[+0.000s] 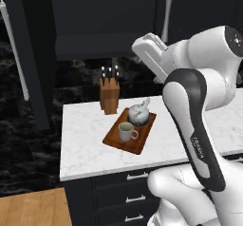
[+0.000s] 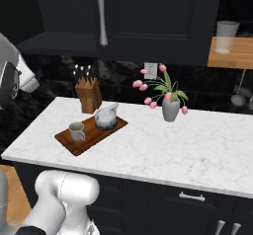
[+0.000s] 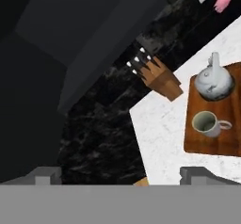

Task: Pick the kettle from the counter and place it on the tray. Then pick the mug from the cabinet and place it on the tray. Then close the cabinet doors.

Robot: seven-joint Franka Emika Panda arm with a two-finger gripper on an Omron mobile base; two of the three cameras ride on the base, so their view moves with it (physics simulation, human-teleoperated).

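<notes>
The reddish-brown tray lies on the white marble counter. On it stand the silver-grey kettle and, in front of it, the pale mug. In the hand view the kettle, the mug and the tray lie at the right. My gripper is open and holds nothing. It hangs high above the counter's left end, before the black cabinet. The left cabinet door stands swung out. The right door looks shut.
A light-wood knife block stands behind the tray. A vase of pink flowers stands further right on the counter. Dark drawers with silver pulls run below. A wooden shelf with a glass is at the far right.
</notes>
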